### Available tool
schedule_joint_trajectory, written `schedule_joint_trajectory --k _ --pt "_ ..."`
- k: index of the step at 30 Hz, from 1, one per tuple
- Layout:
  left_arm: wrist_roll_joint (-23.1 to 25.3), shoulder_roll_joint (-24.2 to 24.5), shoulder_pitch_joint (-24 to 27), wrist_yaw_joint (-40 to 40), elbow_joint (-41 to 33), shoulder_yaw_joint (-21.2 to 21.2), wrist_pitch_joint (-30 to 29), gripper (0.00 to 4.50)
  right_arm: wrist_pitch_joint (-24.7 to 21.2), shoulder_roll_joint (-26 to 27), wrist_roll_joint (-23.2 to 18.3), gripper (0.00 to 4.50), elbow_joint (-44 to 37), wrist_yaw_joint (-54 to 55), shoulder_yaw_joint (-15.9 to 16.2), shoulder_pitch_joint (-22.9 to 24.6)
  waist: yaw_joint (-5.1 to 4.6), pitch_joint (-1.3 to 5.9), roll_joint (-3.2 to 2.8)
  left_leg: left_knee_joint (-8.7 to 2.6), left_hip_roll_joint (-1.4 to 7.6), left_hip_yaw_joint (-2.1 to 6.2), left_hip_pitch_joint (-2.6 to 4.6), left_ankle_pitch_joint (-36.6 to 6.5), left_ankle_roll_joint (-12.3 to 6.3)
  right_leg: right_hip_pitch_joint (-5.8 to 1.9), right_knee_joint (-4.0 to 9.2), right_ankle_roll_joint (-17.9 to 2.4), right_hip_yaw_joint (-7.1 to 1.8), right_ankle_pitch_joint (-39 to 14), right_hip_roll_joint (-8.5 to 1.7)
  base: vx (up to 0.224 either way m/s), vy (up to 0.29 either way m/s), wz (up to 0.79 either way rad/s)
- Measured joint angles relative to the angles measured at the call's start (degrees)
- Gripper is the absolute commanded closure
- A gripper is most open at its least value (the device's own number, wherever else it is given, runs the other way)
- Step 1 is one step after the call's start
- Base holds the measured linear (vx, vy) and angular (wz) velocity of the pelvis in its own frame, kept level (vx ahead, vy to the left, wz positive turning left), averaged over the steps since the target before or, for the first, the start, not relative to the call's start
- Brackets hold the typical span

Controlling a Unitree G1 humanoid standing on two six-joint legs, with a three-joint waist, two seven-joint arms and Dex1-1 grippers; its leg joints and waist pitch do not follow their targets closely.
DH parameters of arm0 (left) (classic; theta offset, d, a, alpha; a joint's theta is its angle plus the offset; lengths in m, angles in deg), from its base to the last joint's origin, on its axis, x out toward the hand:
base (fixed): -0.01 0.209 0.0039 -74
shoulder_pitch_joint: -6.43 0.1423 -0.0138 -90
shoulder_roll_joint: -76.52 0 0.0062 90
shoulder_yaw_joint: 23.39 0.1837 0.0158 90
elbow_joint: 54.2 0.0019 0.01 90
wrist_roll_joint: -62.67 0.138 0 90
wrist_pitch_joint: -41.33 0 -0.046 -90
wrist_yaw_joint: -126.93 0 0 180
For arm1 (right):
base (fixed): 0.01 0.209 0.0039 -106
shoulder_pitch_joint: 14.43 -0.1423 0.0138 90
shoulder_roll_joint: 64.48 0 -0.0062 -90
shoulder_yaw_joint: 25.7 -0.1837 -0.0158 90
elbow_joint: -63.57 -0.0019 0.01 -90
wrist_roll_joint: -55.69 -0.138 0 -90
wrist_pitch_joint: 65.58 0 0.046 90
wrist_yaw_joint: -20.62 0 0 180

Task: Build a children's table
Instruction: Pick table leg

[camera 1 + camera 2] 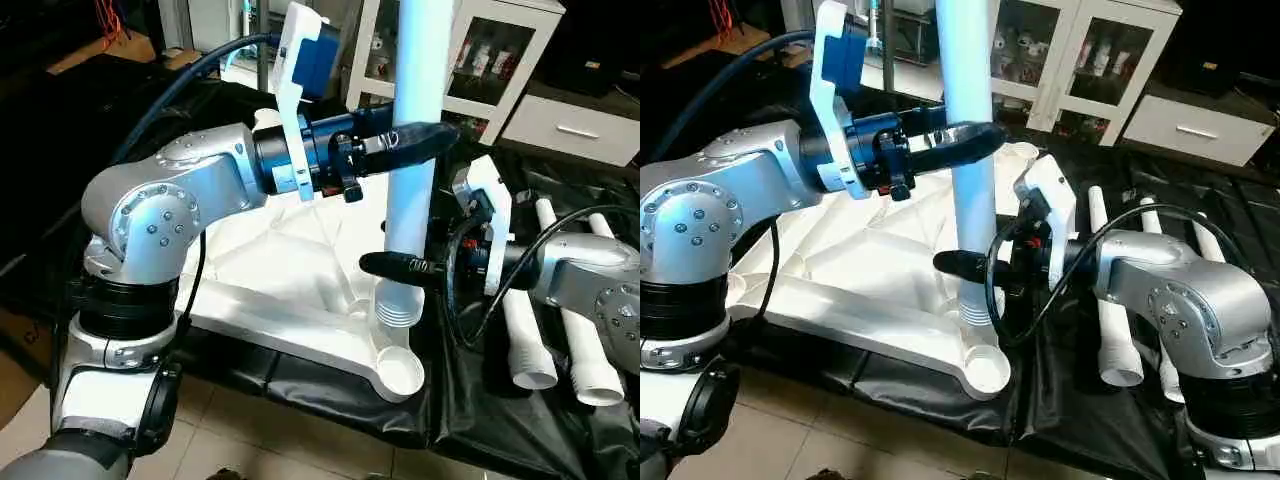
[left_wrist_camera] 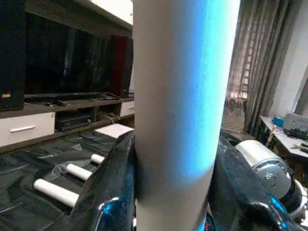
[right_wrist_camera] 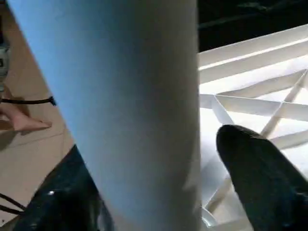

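Left gripper [image 1: 420, 140] jaws clamp upright leg [image 1: 415, 130]; right gripper [image 1: 395, 266] jaws apart around it.

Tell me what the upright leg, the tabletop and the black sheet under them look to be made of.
Upright leg: probably moulded plastic, a smooth white tube with a soft sheen and ridged rings at its lower end. Tabletop: likely the same white plastic, with thin moulded ribs crossing its underside. Black sheet: seemingly a plastic film or coated fabric, glossy and creased.
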State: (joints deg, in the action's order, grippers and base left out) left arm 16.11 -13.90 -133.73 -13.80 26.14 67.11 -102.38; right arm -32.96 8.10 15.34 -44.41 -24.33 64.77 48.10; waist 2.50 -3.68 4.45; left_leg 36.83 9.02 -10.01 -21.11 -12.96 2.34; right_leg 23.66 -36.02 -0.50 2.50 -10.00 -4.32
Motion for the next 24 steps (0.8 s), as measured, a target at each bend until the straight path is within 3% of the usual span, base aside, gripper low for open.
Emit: schedule_joint_trajectory --k 15,24 --pt "0.5 1.0 0.6 2.0 -0.1 1.3 1.5 2.77 0.1 0.0 -0.5 2.34 -1.7 -0.6 1.1 0.8 0.09 0.00 0.00 0.00 0.00 0.00 0.02 0.0 0.03 -0.01 -0.03 0.0 0.00 0.0 0.00 0.000 0.000 0.00" --pt "0.7 1.0 0.6 2.5 -0.1 1.7 1.7 2.77 0.6 0.2 0.0 2.48 -2.4 -0.5 1.5 1.4 0.23 0.00 -0.02 0.00 0.00 0.00 0.01 0.0 0.04 -0.01 -0.04 0.0 0.00 0.0 0.00 0.000 0.000 0.00"
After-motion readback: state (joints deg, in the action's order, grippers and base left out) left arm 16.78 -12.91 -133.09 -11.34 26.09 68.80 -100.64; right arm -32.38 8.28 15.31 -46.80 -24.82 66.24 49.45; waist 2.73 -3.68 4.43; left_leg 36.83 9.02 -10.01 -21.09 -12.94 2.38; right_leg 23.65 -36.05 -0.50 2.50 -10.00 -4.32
